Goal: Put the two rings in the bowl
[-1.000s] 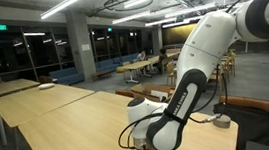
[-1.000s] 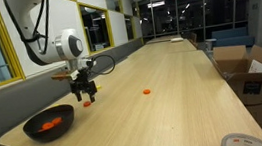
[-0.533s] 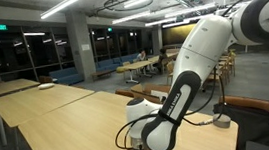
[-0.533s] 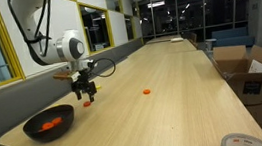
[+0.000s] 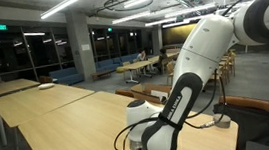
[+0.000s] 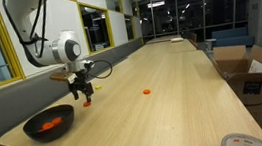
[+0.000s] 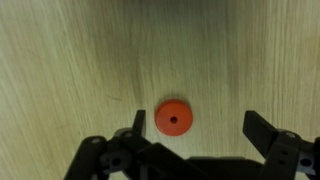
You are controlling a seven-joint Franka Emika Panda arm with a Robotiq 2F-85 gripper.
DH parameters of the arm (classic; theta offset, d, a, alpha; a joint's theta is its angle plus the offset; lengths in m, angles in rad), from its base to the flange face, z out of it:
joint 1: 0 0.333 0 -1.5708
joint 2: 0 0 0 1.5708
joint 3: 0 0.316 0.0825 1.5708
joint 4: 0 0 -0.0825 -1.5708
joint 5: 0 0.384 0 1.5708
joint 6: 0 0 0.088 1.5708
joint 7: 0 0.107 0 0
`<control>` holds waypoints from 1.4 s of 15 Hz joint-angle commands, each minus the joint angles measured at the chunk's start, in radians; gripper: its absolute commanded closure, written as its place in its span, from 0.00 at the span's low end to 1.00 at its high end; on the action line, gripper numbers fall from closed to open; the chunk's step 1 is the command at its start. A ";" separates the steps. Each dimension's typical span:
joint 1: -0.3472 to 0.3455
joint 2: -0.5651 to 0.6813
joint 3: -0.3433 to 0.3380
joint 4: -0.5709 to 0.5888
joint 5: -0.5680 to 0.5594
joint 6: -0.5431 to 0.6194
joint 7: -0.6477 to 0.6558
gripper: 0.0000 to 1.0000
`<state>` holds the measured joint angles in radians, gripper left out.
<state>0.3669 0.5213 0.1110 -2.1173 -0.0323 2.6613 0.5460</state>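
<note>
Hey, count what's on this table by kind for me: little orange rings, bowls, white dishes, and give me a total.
Orange rings on the bare table: 2, the near ring below the gripper and the far ring.
Bowl: 1, with something orange inside.
White dish: 1.
Total: 4.

White dish half out of frame; bowl contents indistinct.

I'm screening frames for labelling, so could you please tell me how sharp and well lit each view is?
Wrist view: even light, orange ring sharp, gripper dark and blurred. In both exterior views dark windows reflect ceiling lights; in an exterior view the arm crowds the foreground.
</note>
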 commanded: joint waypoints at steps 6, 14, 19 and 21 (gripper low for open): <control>0.074 -0.003 -0.101 -0.034 -0.037 0.042 0.023 0.00; 0.074 -0.004 -0.111 -0.048 -0.038 0.050 0.020 0.34; 0.080 -0.002 -0.114 -0.044 -0.043 0.052 0.023 0.73; 0.084 -0.001 -0.118 -0.043 -0.046 0.055 0.026 0.74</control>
<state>0.4256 0.5217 0.0168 -2.1559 -0.0569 2.6904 0.5476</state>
